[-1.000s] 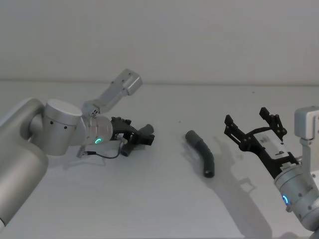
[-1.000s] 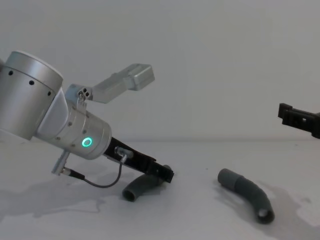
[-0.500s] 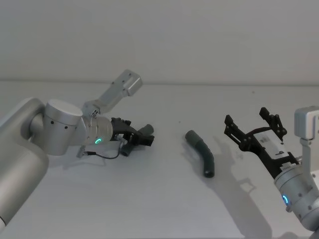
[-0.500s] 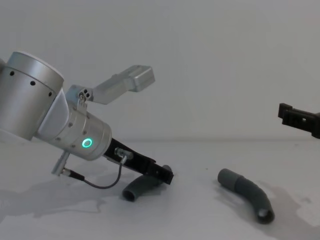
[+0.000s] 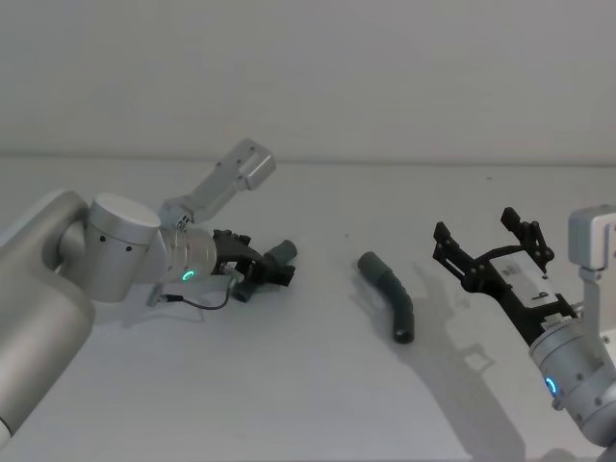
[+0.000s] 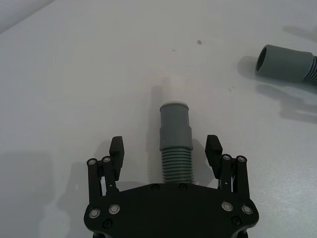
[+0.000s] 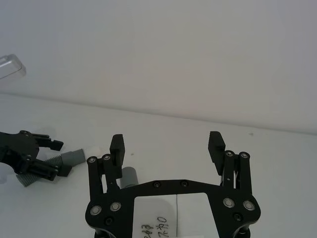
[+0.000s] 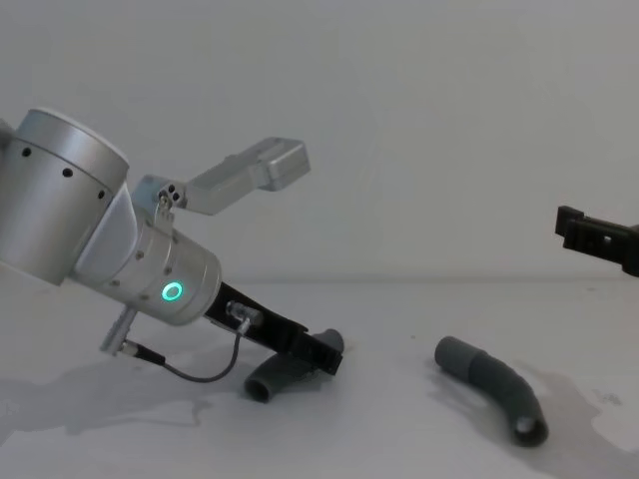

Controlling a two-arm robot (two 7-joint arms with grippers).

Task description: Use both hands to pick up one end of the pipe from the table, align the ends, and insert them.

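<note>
Two hands gape wide: the left hand (image 5: 265,272) straddles the left hose piece (image 6: 175,166) on the worktop (image 5: 308,385), behind its cuff (image 6: 175,119) (clamp squarely, leaving that cuff free); the right hand (image 7: 166,140) hovers near the right hose piece (image 5: 390,294).

Left arm (image 8: 70,215) tips down a little. In the chest view its green ring (image 8: 172,292) sits lower and slightly further left than 1 s ago, and the silver block (image 8: 265,167) above the wrist is lower too. Left claw (image 8: 324,357) drops nearer the worktop (image 8: 399,439) and pulls back a touch along the left hose piece (image 8: 272,379). In the head view the same claw (image 5: 274,267) shifts slightly left and down.
</note>
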